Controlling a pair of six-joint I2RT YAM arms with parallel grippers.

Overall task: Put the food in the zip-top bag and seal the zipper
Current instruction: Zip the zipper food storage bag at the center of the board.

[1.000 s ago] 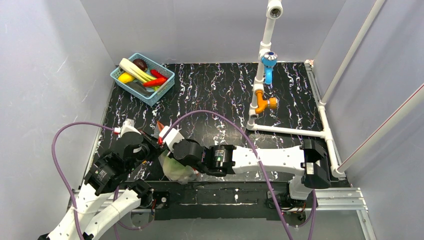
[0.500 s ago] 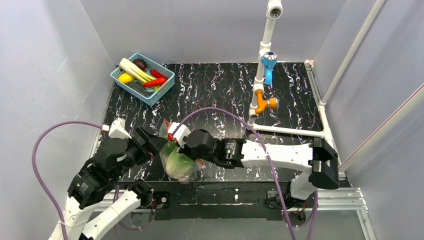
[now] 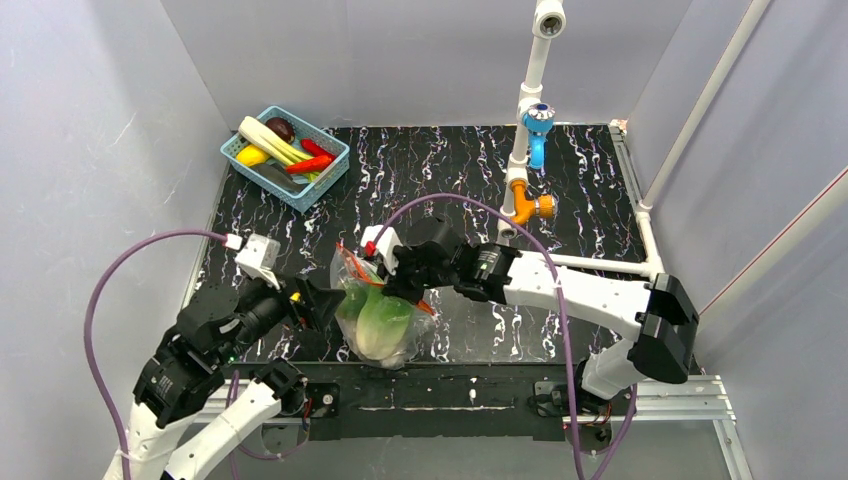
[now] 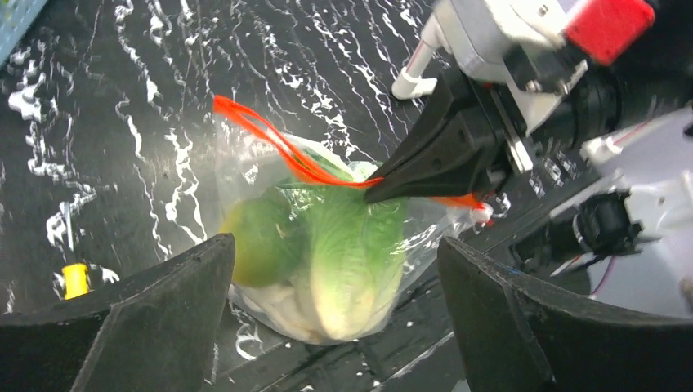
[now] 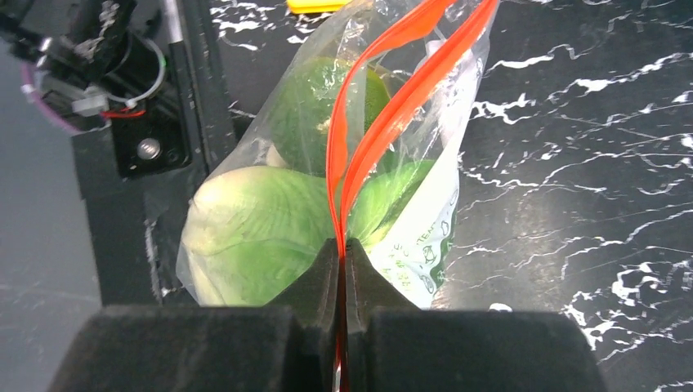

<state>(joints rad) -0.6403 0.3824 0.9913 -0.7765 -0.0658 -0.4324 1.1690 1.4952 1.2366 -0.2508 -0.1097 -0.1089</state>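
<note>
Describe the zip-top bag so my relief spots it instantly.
Look at the black marbled table's near edge, left of centre. The right gripper pinches the zip-top bag there: clear, crinkly, green food inside. Nothing else has a red zipper along its mouth.

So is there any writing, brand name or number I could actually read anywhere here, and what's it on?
Green printing on the zip-top bag, beside the zipper, seen from the right wrist: too small and blurred to read.
Apart from small pale printing on the right arm's black wrist, also too blurred to read, nothing else shows words, numbers or signs in any view.
</note>
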